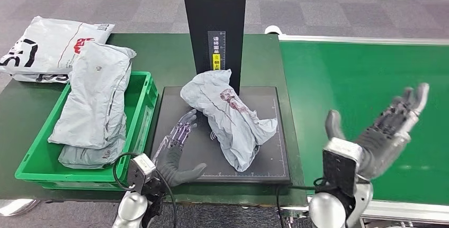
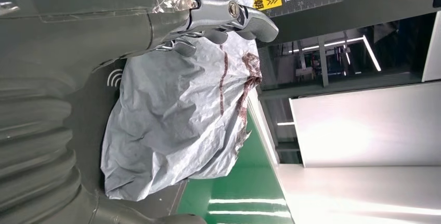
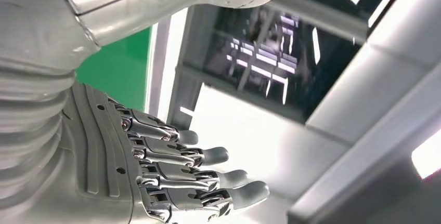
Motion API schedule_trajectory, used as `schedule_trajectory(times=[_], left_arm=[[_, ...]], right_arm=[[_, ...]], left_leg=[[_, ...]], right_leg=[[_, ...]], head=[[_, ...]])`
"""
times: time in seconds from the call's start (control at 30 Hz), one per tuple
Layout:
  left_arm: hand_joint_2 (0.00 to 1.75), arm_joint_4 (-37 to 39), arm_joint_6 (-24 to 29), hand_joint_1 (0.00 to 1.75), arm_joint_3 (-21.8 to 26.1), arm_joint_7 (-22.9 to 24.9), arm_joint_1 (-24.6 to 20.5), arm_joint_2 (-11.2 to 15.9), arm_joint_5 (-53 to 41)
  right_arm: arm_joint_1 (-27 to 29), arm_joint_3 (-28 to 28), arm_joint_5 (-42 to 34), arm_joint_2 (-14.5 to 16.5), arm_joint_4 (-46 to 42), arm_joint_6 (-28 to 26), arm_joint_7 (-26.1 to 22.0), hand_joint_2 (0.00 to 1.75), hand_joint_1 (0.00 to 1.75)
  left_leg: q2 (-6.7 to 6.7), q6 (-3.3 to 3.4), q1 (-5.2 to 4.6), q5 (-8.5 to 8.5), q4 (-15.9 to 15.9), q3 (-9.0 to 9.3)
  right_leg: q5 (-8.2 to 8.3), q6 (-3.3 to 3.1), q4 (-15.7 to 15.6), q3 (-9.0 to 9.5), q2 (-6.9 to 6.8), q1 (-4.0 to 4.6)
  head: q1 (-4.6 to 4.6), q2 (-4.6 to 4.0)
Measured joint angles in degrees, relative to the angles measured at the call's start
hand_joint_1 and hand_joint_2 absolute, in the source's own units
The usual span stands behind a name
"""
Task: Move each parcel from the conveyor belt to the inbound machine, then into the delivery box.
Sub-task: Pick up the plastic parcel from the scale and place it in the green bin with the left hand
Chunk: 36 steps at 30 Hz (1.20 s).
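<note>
1. The left hand [image 1: 177, 146] hovers above the inbound machine's black platform [image 1: 275, 164], fingers spread, holding nothing, just beside the grey parcel [image 1: 230, 119].
2. The right hand [image 1: 384, 133] hovers above the green conveyor belt [image 1: 365, 74], fingers extended and empty.
3. The green delivery box [image 1: 32, 162] on the worktop [image 1: 159, 53] holds grey parcels [image 1: 95, 101].

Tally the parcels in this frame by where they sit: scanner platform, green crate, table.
Parcel on the scanner platform: 1
Parcels in the green crate: 2
Parcels on the table: 2
Total: 5
</note>
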Motion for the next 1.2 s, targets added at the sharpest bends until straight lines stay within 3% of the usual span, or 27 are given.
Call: schedule_trajectory(times=[0.2,0.3,0.37,0.5,0.67,0.73,0.83,0.9,1.03,1.2], left_arm=[[1.75,-0.05,0.27,0.0,0.0,0.24,-0.02,0.01,0.04],[1.75,-0.06,3.53,0.0,0.0,1.19,-0.03,0.01,-2.2],[1.75,-0.2,12.43,0.0,-0.02,3.34,-0.08,0.0,-9.8],[1.75,-0.42,39.05,0.0,-2.67,13.86,-0.69,-0.03,-40.52],[1.75,1.28,47.54,0.0,-8.37,22.66,-2.23,0.16,-60.0],[1.75,4.34,49.96,0.0,-12.22,31.14,-4.53,0.54,-68.37],[1.75,12.81,52.57,0.0,-23.66,49.03,-13.06,0.83,-73.06],[1.75,19.48,53.86,0.0,-31.66,55.0,-19.39,0.25,-73.34],[1.75,30.29,55.24,0.0,-40.99,56.47,-26.34,-1.46,-73.55],[1.75,37.54,56.18,0.0,-45.18,56.86,-30.15,-2.35,-73.56]], right_arm=[[6.2,-0.75,-1.22,-0.06,-6.06,-1.05,-1.43,1.75,0.0],[8.25,-1.65,-1.88,0.05,-7.76,-1.07,-2.0,1.75,0.0],[9.57,-2.33,-2.42,0.29,-8.75,-0.57,-2.38,1.75,0.0],[11.15,-3.28,-3.14,0.74,-9.82,2.94,-1.78,1.75,0.0],[11.19,-3.83,-3.08,0.92,-9.83,4.79,-0.97,1.75,0.0],[11.16,-4.14,-2.76,0.95,-9.77,4.92,-0.5,1.75,0.0],[10.97,-4.42,-3.04,1.0,-9.52,5.29,-0.47,1.75,0.0],[10.92,-4.58,-4.0,1.04,-9.32,5.97,-0.99,1.75,0.0],[10.95,-5.27,-5.41,1.06,-8.95,6.83,-1.95,1.75,0.0],[10.95,-5.66,-5.73,1.08,-8.5,6.94,-2.29,1.75,0.0]], left_leg=[[0.04,0.0,0.0,0.0,0.0,0.04],[0.03,0.0,0.0,0.0,0.0,0.07],[0.05,0.0,0.0,0.0,0.0,0.09],[0.13,0.0,0.0,0.0,0.01,0.13],[0.32,0.03,-0.03,-0.03,0.03,0.25],[0.3,0.07,-0.06,-0.04,0.05,0.29],[0.11,0.16,-0.07,0.03,0.08,0.14],[0.09,0.2,-0.09,0.05,0.09,0.12],[0.28,0.21,-0.17,0.04,0.09,0.18],[0.25,0.22,-0.17,0.03,0.09,0.17]], right_leg=[[0.0,0.0,0.0,0.03,0.06,0.0],[0.0,0.0,0.0,0.05,0.06,0.0],[0.0,-0.01,0.0,0.05,0.07,0.0],[0.01,-0.01,0.0,0.03,0.12,-0.01],[0.03,-0.01,-0.02,0.01,0.27,-0.05],[0.03,0.01,-0.04,0.0,0.25,-0.08],[0.09,0.1,-0.03,0.09,0.07,-0.08],[0.14,0.16,-0.03,0.16,0.06,-0.12],[0.2,0.21,-0.02,0.14,0.25,-0.2],[0.18,0.2,-0.01,0.12,0.25,-0.18]], head=[[0.0,0.0],[0.0,0.0],[0.0,0.0],[0.0,0.0],[-0.01,0.0],[-0.01,0.0],[-0.02,0.0],[-0.02,0.0],[-0.02,0.0],[-0.02,0.0]])
